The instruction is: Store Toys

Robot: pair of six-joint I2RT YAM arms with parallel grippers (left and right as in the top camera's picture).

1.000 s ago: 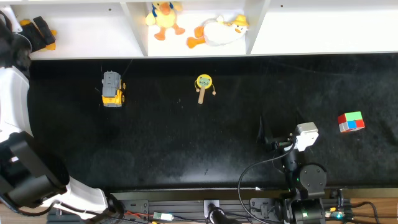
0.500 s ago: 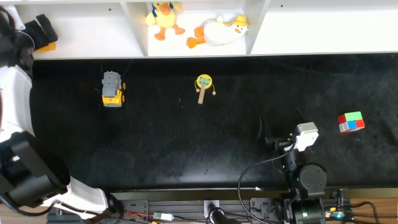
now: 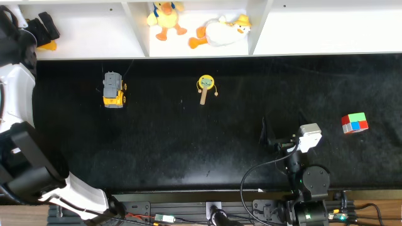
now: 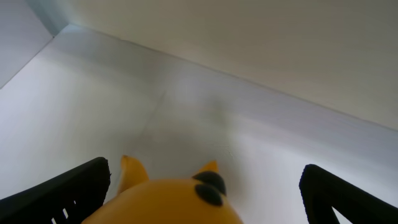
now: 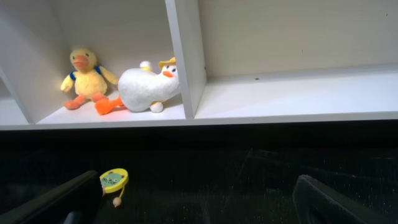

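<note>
From above, we see the left gripper (image 3: pixel 45 28) in the shelf's (image 3: pixel 88 39) left bay, covering most of a yellow toy (image 3: pixel 43 45). In the left wrist view, the toy lies between its wide-spread fingers, cut off below. In the right wrist view, the right gripper (image 5: pixel 196 200) gapes wide, with the plush ducks (image 5: pixel 146 87) far ahead.

Left arm: white-and-black left arm (image 3: pixel 16 94), stretched far forward along the left edge of the work area.
Left gripper: black two-finger left gripper (image 3: pixel 45 26) at the arm's far end; fingers (image 4: pixel 68 190) spread wide apart.
Right arm: black right arm (image 3: pixel 311 179), folded close to its base.
Right gripper: black right gripper (image 5: pixel 199 180), held well above the table, facing forward; fingers (image 5: pixel 53 199) spread wide apart.
</note>
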